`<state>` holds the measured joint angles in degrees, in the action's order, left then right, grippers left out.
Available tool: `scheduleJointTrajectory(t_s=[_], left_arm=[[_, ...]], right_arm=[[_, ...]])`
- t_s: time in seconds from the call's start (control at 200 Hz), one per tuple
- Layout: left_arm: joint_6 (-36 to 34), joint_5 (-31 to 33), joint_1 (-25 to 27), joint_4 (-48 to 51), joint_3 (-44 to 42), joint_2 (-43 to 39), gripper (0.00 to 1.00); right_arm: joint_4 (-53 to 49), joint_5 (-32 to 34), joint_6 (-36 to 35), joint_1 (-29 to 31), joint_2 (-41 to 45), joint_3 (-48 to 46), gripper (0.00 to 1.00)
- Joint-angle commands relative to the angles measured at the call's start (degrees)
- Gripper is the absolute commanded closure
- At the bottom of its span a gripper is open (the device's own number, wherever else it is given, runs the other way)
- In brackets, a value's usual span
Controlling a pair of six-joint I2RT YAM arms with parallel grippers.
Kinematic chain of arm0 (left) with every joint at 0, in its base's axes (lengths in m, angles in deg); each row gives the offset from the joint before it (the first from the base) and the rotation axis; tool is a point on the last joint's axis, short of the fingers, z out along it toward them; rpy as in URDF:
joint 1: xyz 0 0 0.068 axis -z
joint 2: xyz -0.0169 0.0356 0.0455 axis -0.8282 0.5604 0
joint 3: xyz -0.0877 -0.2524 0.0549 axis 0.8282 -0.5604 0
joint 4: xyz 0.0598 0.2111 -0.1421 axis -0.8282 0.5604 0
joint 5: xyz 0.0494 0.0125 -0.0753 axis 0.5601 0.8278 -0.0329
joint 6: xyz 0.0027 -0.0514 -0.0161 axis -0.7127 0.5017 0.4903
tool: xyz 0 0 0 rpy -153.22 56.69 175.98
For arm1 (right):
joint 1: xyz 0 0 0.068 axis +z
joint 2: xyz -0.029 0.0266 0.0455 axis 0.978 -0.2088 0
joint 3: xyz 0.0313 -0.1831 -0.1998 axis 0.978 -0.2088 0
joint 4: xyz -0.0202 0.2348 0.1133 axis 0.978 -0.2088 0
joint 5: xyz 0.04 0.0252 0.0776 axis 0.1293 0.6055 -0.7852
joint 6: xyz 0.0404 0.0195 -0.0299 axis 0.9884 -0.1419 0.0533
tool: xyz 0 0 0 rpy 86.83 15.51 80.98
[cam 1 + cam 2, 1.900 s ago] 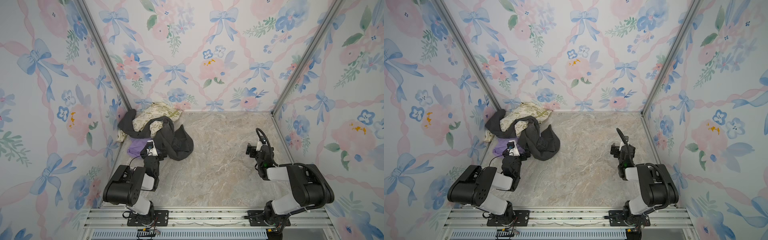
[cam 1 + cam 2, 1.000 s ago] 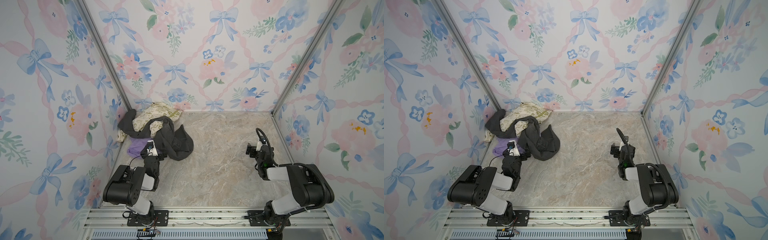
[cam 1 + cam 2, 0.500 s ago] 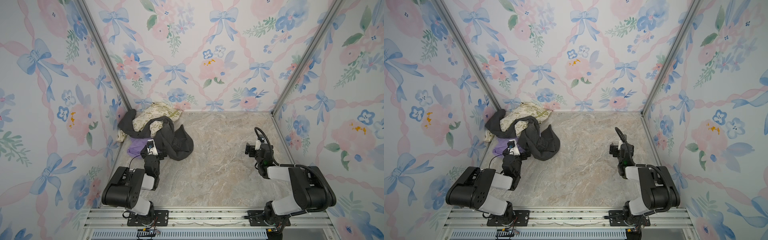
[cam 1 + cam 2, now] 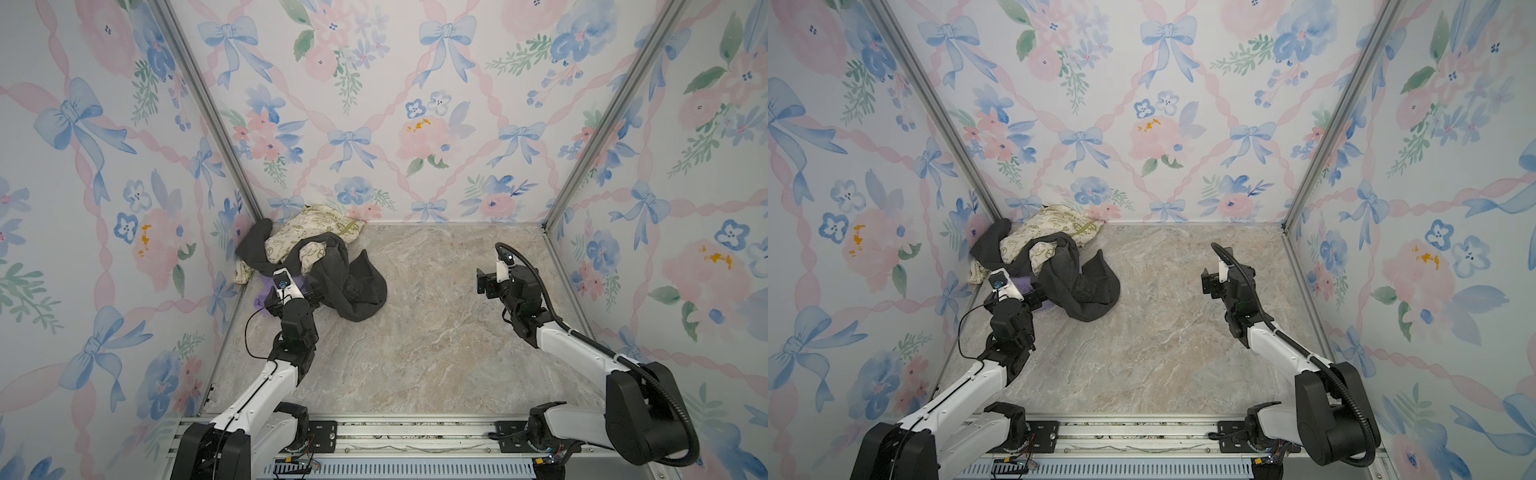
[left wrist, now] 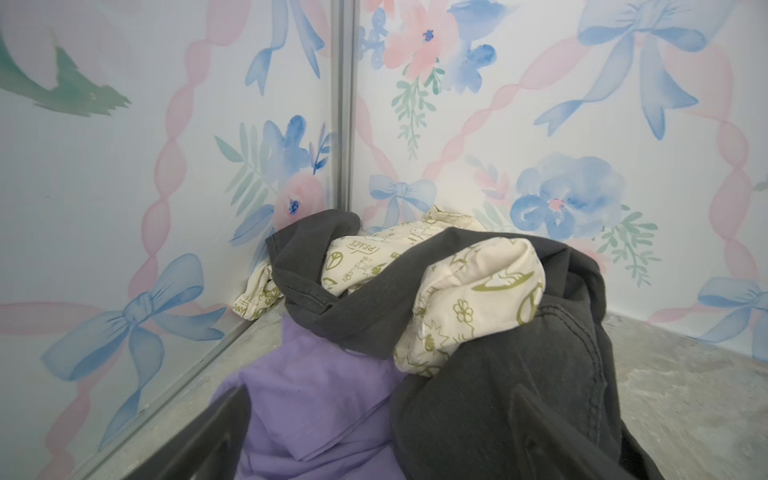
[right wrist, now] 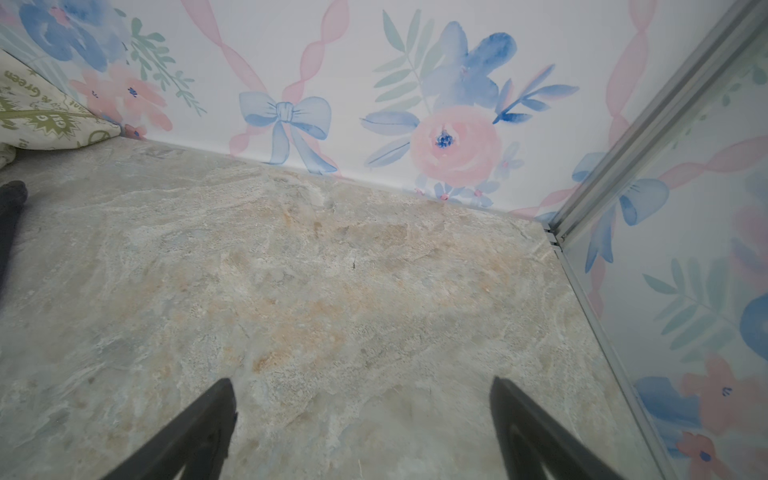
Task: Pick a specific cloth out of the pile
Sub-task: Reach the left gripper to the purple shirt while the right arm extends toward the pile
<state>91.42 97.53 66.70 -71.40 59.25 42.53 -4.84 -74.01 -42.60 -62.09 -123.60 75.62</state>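
I see my left gripper [image 5: 379, 388] released at the cloth [image 5: 316, 399], by the pile [image 4: 316, 266] left of centre. My right gripper [image 6: 361, 380] is released too, mid-right.

The cream cloth [image 5: 469, 291] bears green print — "PEACE" and "DAY"; the right wrist view shows "Green".

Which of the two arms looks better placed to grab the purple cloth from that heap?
Left. The left gripper sits open right at the purple cloth, at the near edge of the pile; the right gripper hangs open over bare tabletop, far from the clothes.
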Motion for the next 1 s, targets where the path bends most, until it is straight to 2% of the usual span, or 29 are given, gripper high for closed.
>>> scheduleJointTrajectory(t_s=[0.0, 0.075, 0.185, 0.26, 0.41, 0.59, 0.81, 0.995], left_arm=[[10.4, 1.7, -3.0, 23.6, 6.4, -1.6, 0.02], [12.2, -5.7, -6.9, 27.7, 8.6, -0.5, 0.02], [16.8, -12.8, -12.6, 31.0, 9.8, 1.4, 0.02], [19.0, -15.8, -14.5, 31.0, 9.7, 2.2, 0.02], [24.0, -20.3, -17.0, 31.2, 8.4, 5.6, 0.05], [29.9, -23.9, -18.2, 31.1, 7.4, 9.4, 0.12], [30.6, -28.3, -19.7, 30.9, 9.3, 14.7, 0.20], [31.2, -34.3, -20.7, 29.7, 11.9, 22.7, 0.25]], right_arm=[[-5.9, -0.4, -2.9, 2.5, 1.2, 5.7, 0.03], [-7.3, -0.9, -4.4, 4.4, 0.6, 8.6, 0.03], [-10.6, -2.8, -5.3, 6.7, -1.0, 13.3, 0.03], [-15.3, -6.4, -7.2, 8.6, -2.6, 17.3, 0.03], [-20.7, -10.6, -12.0, 14.6, -6.2, 23.0, 0.03], [-22.0, -17.2, -8.8, 21.4, -9.3, 26.9, 0.03], [-22.0, -23.2, -6.3, 28.7, -12.1, 28.0, 0.03], [-21.6, -24.3, -5.3, 33.6, -13.1, 28.0, 0.03]])
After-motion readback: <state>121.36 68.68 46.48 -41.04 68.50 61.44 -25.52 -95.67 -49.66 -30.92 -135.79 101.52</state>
